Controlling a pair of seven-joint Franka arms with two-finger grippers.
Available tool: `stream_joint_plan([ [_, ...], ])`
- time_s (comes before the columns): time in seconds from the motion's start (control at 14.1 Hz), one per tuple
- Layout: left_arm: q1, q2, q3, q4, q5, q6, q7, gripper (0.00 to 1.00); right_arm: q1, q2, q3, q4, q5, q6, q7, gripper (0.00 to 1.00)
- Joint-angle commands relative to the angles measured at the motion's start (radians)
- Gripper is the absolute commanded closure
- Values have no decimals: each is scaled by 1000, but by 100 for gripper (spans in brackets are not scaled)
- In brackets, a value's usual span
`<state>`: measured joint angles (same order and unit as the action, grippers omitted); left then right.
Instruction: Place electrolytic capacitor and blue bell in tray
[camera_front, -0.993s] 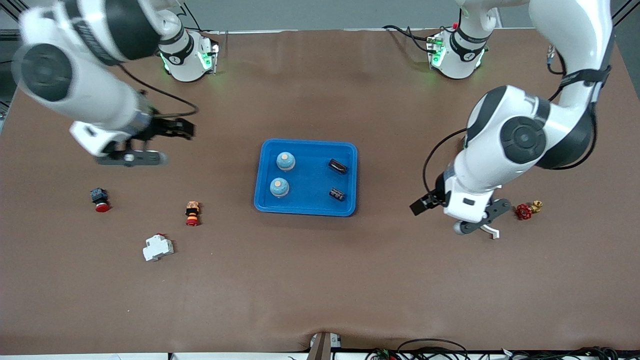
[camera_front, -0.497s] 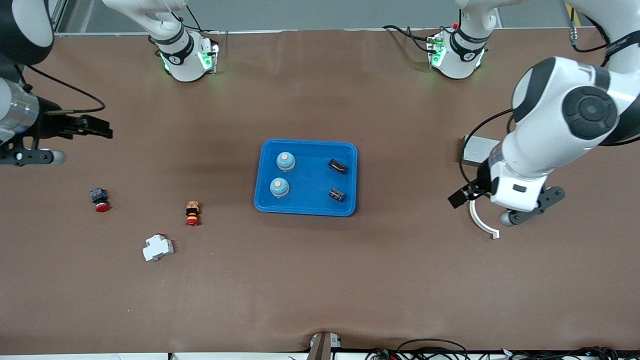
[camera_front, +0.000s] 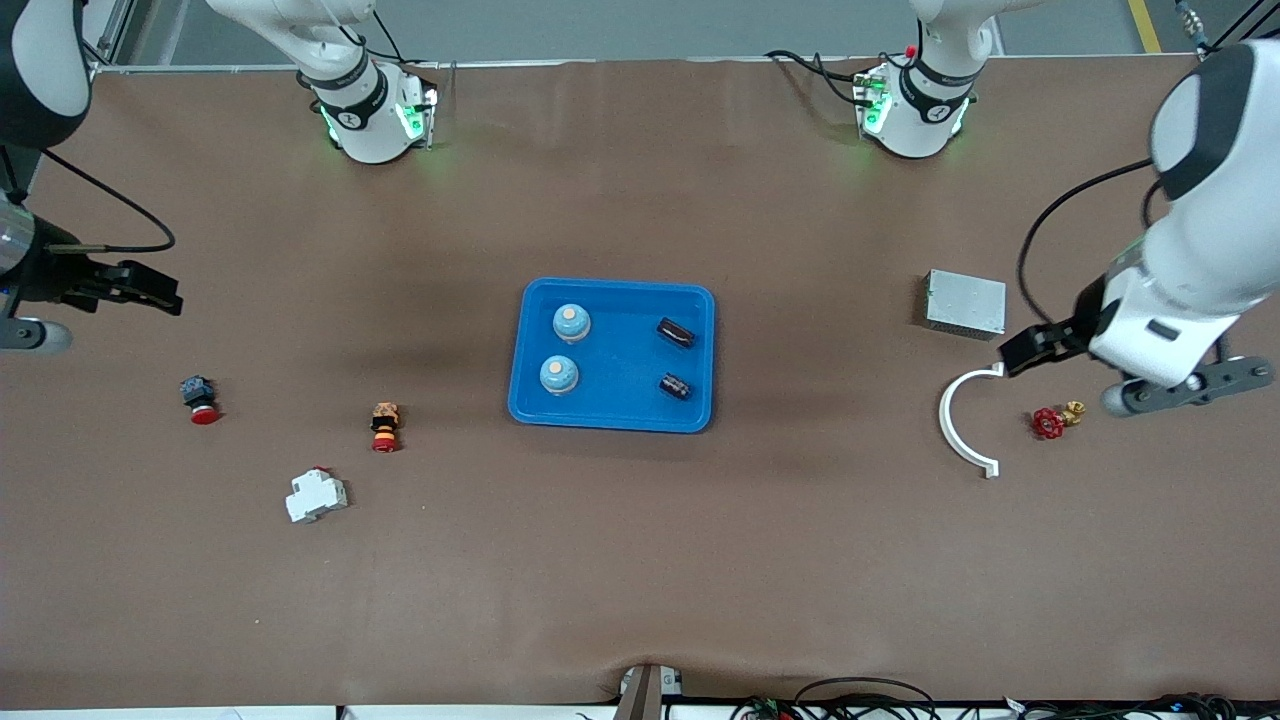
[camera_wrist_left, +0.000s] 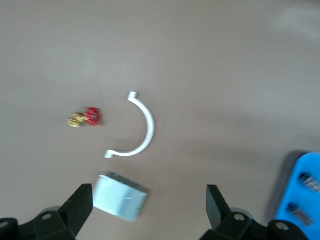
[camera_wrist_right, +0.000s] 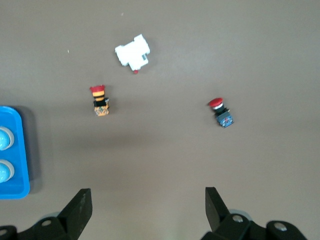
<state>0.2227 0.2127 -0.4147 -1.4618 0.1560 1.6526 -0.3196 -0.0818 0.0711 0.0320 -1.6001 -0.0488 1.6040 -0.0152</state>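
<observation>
Tray (camera_front: 612, 412), bright blue with a raised rim, sits mid-worktop (camera_front: 640, 560) on the brown surface, and it already holds the task's parts. Two blue bells stand at the end toward the right arm: one blue bell (camera_front: 571, 322) farther from the front camera, the other blue bell (camera_front: 559, 375) nearer to it. Two dark electrolytic capacitors lie at the end toward the left arm: one capacitor (camera_front: 675, 332) farther from the camera, the other capacitor (camera_front: 675, 386) nearer.

Left tool (camera_wrist_left: 150, 212) hangs over the worktop at the left arm's end, above the grey metal box (camera_front: 965, 303) and the white curved piece (camera_front: 962, 424), its jaws spread wide and holding nothing. Right tool (camera_wrist_right: 148, 210) hangs over the right arm's end of the worktop, well apart from the tray, jaws likewise wide and empty.

A white block part (camera_front: 316, 495) lies toward the right arm's end, nearer to the camera than the orange-and-red button part (camera_front: 385, 427). A red-capped push button (camera_front: 198, 398) lies farther out toward that end. A small red valve with a brass fitting (camera_front: 1055, 420) lies just beside the white curved piece.
</observation>
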Motion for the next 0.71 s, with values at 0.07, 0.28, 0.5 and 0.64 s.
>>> stream_joint_plan([
  [0.07, -84, -111, 143, -28, -13, -75, 169, 0, -24, -1, 22, 104, -8, -58, -35, 0],
  [0.28, -178, -186, 269, -64, -23, -96, 246, 0, 13, 1, 29, 126, 6, -61, -32, 0],
  [0.5, -169, -242, 281, -98, -72, -100, 329, 0, -7, -2, 22, 121, 52, -79, -48, 0],
  [0.64, -171, -274, 295, -133, -105, -103, 335, 0, -55, -2, 22, 118, 69, -113, -135, 0],
])
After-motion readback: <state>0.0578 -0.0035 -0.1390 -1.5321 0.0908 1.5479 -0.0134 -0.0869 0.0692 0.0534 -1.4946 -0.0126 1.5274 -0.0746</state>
